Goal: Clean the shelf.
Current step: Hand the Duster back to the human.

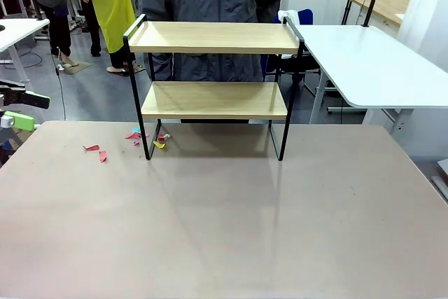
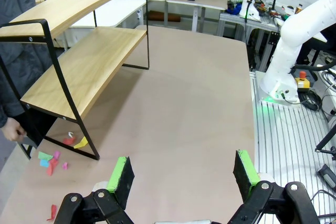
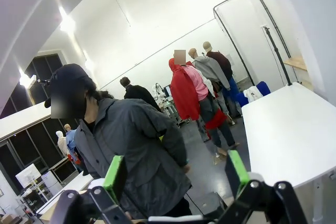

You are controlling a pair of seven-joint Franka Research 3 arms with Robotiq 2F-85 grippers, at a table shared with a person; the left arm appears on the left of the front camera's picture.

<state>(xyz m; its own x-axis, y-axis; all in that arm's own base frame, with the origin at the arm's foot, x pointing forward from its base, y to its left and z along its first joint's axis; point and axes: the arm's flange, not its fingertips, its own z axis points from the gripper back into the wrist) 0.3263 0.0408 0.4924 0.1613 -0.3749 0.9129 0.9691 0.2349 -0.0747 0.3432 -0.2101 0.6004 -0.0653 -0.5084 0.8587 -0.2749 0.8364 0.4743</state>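
Note:
The shelf (image 1: pixel 213 37) stands at the far middle of the table, two light wooden boards in a thin black frame, both boards bare. In the left wrist view the shelf (image 2: pixel 79 72) is up to the left. My left gripper (image 2: pixel 184 174) hovers open over the brown tabletop, green pads (image 2: pixel 122 178) wide apart with nothing between them. It also peeks in at the front view's left edge as the left gripper (image 1: pixel 26 110). My right gripper (image 3: pixel 175 174) is open and empty, pointing out into the room at a person in a grey jacket (image 3: pixel 136 150).
Small red, pink, yellow and teal paper scraps (image 1: pixel 133 136) lie on the table (image 1: pixel 224 229) by the shelf's left legs, the same paper scraps (image 2: pixel 51 161) near my left gripper. The person's hand (image 2: pixel 10 129) hangs behind the shelf. A white table (image 1: pixel 371 61) stands at the right.

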